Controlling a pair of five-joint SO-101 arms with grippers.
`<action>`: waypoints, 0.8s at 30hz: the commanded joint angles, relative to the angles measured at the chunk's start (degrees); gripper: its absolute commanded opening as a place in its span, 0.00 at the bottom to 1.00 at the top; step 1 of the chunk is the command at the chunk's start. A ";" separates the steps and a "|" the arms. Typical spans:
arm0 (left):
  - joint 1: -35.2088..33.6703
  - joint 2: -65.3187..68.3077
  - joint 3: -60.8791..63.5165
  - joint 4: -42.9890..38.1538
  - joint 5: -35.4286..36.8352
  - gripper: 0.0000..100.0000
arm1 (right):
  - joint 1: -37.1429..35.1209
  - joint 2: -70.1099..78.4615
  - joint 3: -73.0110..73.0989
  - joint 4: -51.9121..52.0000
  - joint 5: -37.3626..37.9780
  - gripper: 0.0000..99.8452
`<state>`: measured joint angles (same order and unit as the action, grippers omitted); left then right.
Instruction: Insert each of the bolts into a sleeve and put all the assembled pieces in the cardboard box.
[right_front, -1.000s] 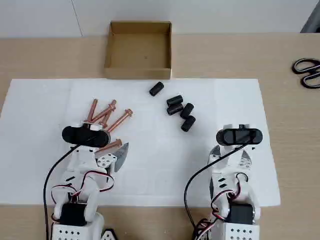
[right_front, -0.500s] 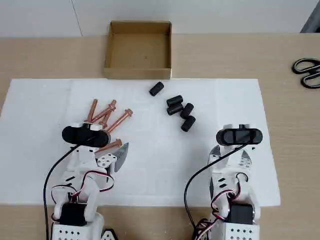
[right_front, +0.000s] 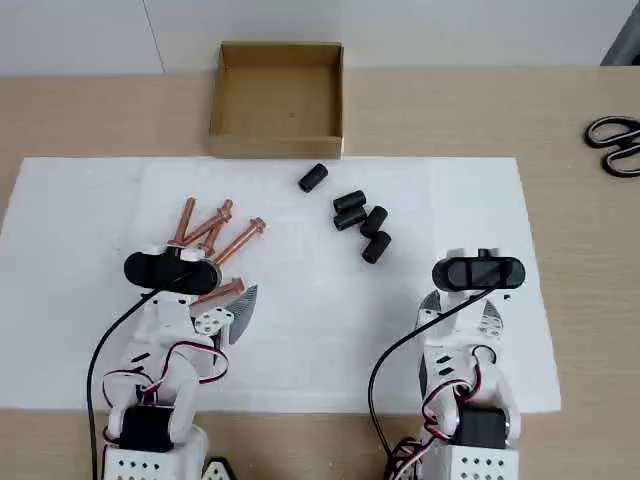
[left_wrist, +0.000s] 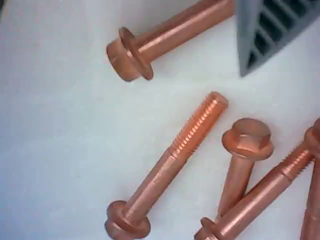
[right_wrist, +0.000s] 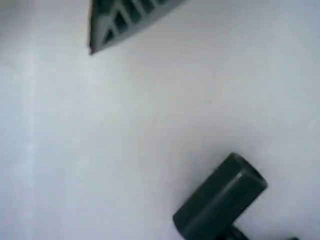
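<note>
Bolts (right_front: 215, 228) lie scattered by the left hand (right_front: 235, 297); sleeves (right_front: 358, 215) lie near the right hand (right_front: 488, 310). Whether either hand is spread cannot be told.

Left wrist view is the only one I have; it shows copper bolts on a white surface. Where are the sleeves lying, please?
Observer: Five black sleeves lie on the same white sheet, on the right arm's side of the bolts.
Operator: Are they all together?
Observer: Four lie close together; one sleeve lies apart, nearest the cardboard box.
Operator: Is something in the box already?
Observer: No, nothing lies inside it yet.
</note>
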<state>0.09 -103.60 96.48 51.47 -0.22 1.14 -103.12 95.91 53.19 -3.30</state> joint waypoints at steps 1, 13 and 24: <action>0.26 -0.53 -0.13 0.18 -0.26 0.31 | 0.48 -0.84 0.53 0.13 -0.26 0.25; 0.35 -0.53 -0.13 0.18 -0.18 0.31 | 0.48 -0.84 0.53 0.13 -0.26 0.25; -4.84 -0.53 -7.43 6.42 1.05 0.31 | 5.41 -0.66 -5.98 5.32 -0.09 0.25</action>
<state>-2.29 -103.60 94.11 55.16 0.04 3.96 -103.12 95.21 55.91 -3.30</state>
